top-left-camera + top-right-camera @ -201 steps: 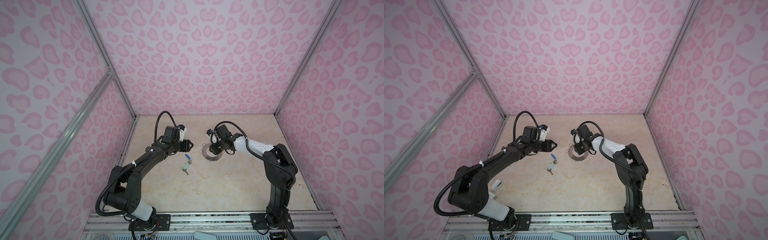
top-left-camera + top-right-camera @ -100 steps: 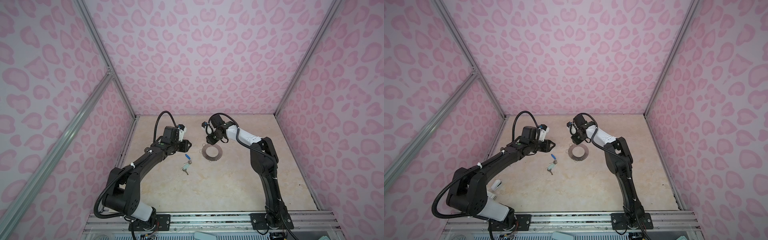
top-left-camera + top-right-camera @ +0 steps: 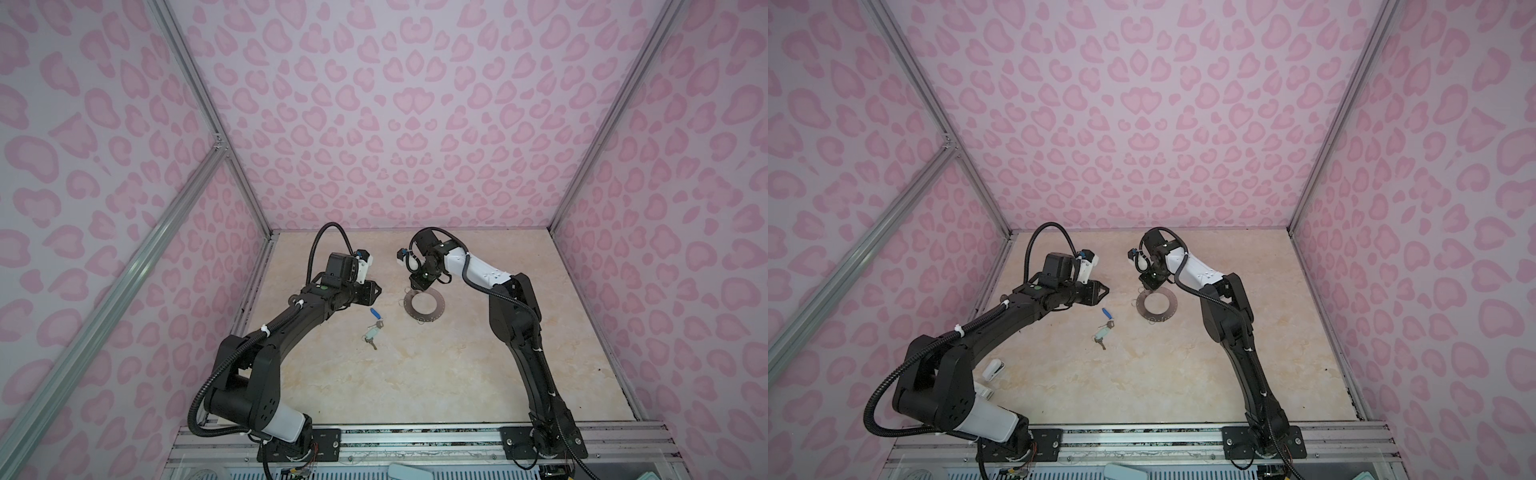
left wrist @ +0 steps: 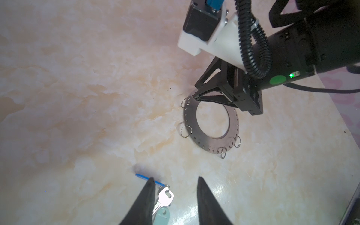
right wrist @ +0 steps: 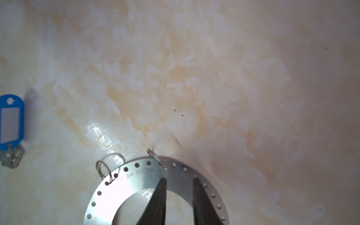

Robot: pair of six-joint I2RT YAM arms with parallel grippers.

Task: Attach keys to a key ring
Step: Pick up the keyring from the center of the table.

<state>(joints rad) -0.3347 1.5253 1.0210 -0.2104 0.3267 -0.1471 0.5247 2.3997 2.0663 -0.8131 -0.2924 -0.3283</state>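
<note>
The key ring (image 3: 432,318) (image 3: 1166,316) is a flat grey metal disc with a wide hole, lying on the marble table with small wire loops (image 4: 186,131) at its rim. The keys (image 3: 372,330) (image 3: 1104,330) lie left of it: a blue tag (image 5: 11,120), a silver key (image 4: 165,196) and a mint tag (image 4: 162,216). My right gripper (image 5: 179,178) (image 3: 411,287) points down at the ring's far rim (image 5: 140,179), jaws a narrow gap apart over the metal band. My left gripper (image 4: 175,178) (image 3: 376,291) hovers open just behind the keys, holding nothing.
Pink patterned walls close in the table on three sides. An aluminium rail (image 3: 415,436) carrying both arm bases runs along the front edge. A small white object (image 3: 994,369) lies on the table beside the left arm's base.
The right arm has straightened up and swung its wrist back and left, bringing the gripper down onto the ring's far rim. The left arm has hardly moved.
</note>
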